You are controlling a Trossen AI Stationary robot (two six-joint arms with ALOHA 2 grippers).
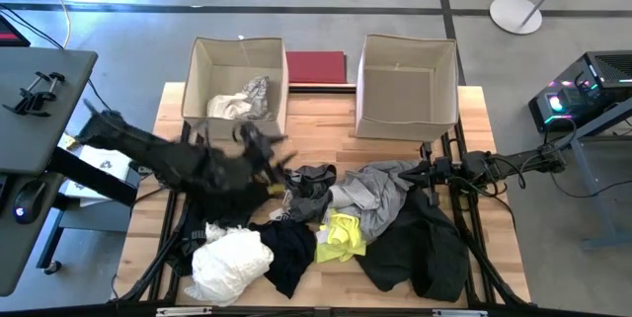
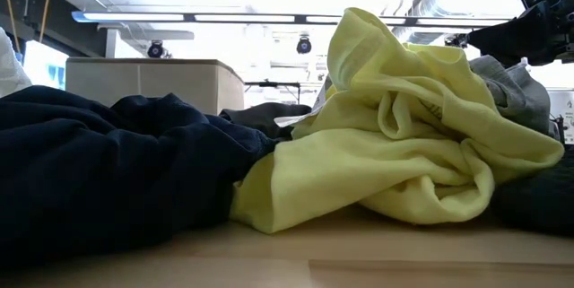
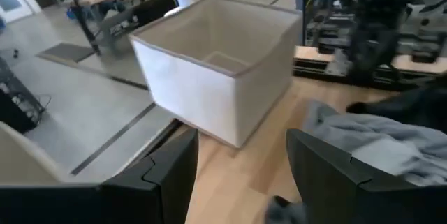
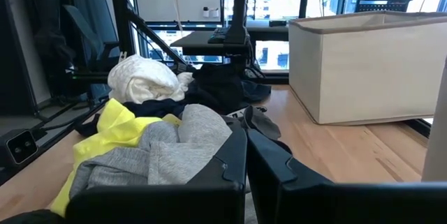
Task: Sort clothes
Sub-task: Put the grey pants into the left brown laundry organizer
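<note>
pile of soft fabric clothes lies across the near-middle of the light wooden table: white bundle near-left, neon yellow garment centre, grey garment and a black one to the right. one pale item already in the left beige fabric box; right beige fabric box looks bare. left gripper sits just in front of the left box, jaws apart, nothing between them; pile starts just to its right, nearest a dark grey piece. left arm is motion-blurred, exact pose unclear. right gripper hangs over the grey garment, fingers pressed together, nothing pinched in wrist view. low view blocked by yellow and navy fabric.
</note>
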